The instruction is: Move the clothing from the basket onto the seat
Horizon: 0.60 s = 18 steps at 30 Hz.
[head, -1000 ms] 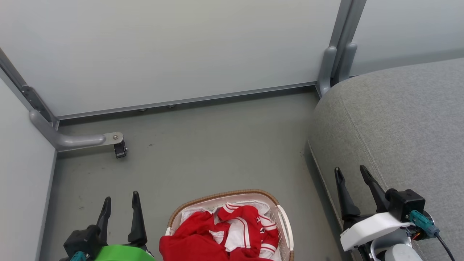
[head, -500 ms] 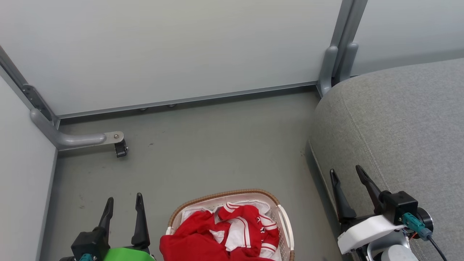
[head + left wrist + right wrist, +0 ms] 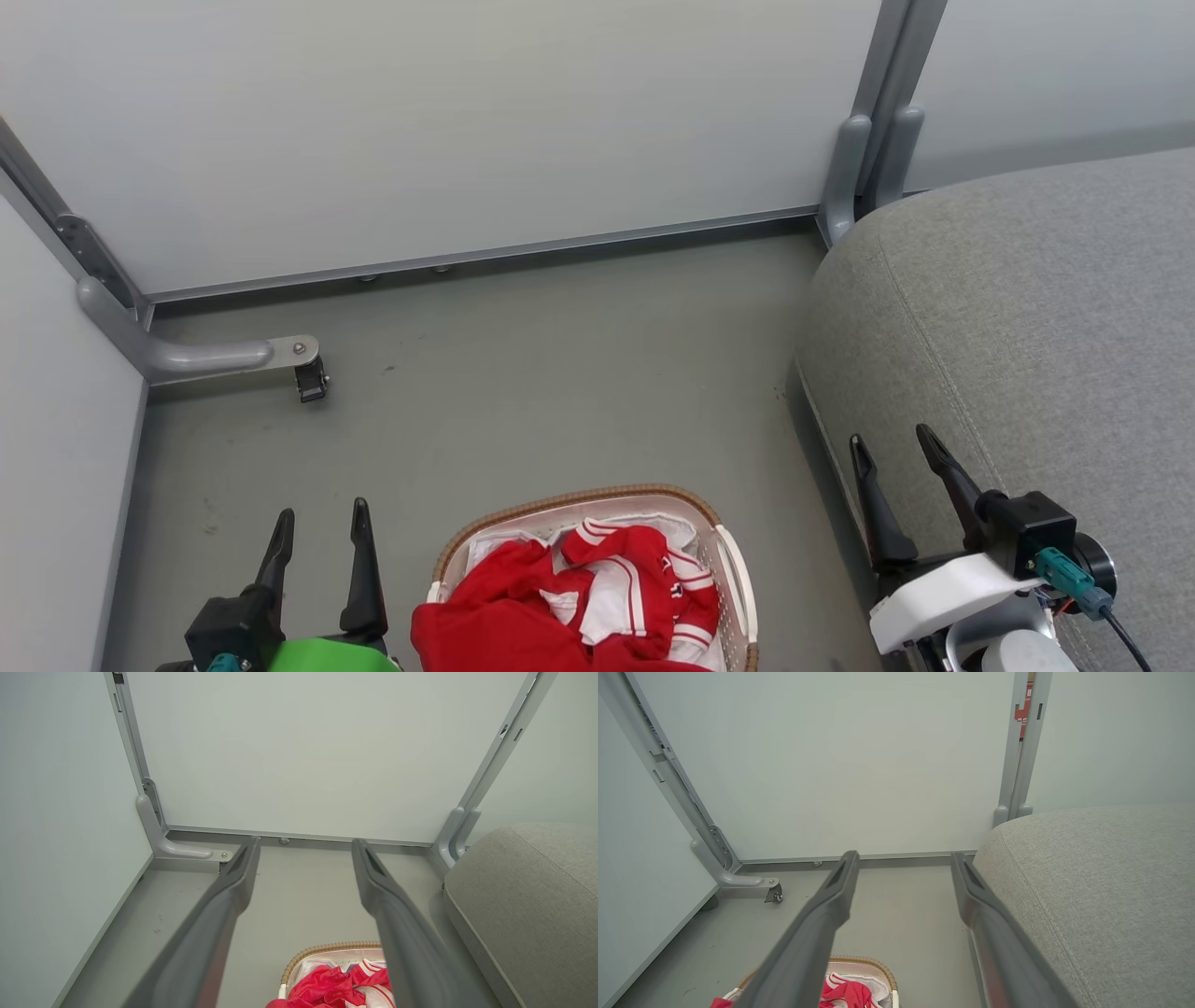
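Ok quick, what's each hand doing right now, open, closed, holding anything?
Left hand: open, holding nothing.
Right hand: open, holding nothing.

The left claw (image 3: 322,510) sits at the lower left of the head view. Its two dark fingers point up, nearly parallel and spread apart, above a green wrist housing (image 3: 317,656). The right claw (image 3: 889,437) sits at the lower right. Its fingers are likewise parted and lean slightly left. A white wrist housing (image 3: 938,586) carries it, with a teal connector (image 3: 1064,567) and a black cable (image 3: 1134,639) at its side.
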{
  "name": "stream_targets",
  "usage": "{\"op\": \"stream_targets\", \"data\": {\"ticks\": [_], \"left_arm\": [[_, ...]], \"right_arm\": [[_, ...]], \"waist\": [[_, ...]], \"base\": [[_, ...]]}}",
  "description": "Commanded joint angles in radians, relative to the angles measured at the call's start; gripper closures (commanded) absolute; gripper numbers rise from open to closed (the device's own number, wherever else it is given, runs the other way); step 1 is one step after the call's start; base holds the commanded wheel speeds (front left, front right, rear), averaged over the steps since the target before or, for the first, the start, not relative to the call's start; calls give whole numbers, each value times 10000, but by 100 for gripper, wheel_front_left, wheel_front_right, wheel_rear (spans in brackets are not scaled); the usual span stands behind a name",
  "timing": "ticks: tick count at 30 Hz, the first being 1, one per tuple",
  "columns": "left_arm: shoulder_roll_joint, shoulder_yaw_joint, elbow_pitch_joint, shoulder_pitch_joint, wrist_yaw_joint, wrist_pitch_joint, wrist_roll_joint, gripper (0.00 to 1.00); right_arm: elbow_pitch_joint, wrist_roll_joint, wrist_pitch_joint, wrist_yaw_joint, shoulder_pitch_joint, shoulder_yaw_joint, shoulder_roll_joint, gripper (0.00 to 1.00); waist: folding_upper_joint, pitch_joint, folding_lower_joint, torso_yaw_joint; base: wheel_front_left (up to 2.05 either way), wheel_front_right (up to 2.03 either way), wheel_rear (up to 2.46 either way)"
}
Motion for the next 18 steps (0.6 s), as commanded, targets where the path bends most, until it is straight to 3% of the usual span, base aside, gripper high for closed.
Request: {"op": "stream_targets", "data": {"ticks": [1,11,18], "left_arm": [[62,-8,-2,111,35,-11,-54,0],[63,-198,-91,-234,-21,-11,114,0],[60,-730,-206,-1083,-100,-7,486,0]], "right_arm": [[-42,-80,-42,0,86,-2,-57,0],[-226,-188,-35,0,-172,-132,-58,0],[-604,-660,-35,-1,-768,-340,-58,0]], "waist": [[0,10,0,1],[0,442,0,29],[0,1588,0,52]], "base": [[0,0,0],[0,0,0],[0,0,0]]}}
